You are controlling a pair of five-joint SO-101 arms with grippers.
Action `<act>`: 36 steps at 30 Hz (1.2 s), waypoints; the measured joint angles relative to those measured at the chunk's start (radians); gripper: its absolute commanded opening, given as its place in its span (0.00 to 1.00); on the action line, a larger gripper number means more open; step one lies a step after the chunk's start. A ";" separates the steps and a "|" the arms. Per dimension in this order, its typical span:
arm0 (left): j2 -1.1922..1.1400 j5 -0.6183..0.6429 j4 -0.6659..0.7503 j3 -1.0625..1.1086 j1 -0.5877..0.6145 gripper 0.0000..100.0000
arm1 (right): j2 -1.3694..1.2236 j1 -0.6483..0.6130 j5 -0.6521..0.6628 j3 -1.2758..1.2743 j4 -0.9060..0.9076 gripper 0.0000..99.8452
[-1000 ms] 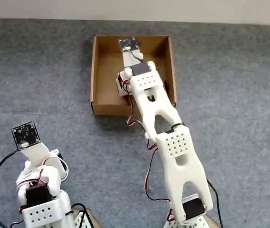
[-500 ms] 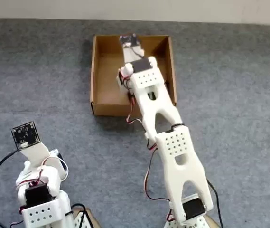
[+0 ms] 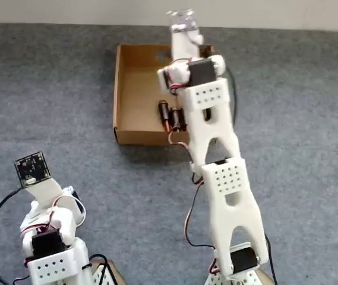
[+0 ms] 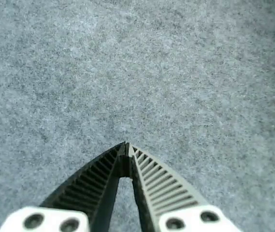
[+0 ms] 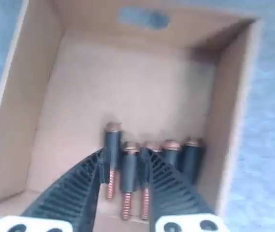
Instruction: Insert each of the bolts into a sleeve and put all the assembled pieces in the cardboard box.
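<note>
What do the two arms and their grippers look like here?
Both the left arm and right arm are white plastic links with perforated hole grids, black servo motors and thin red and black cables. A black square circuit board sits on the left wrist. The left gripper and right gripper have dark, ribbed, tapering fingers on white bases with screw holes.
</note>
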State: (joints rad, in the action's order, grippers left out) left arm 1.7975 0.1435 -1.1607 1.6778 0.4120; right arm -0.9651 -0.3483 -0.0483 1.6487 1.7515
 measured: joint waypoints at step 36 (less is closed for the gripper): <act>0.000 0.000 0.000 0.000 0.000 0.01 | 2.717 0.161 0.038 -2.994 -0.655 0.01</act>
State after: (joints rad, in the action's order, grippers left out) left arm 1.7975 0.1435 -1.1607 1.6778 0.4120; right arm 1.7522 -0.1872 -0.0100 -1.3449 1.0963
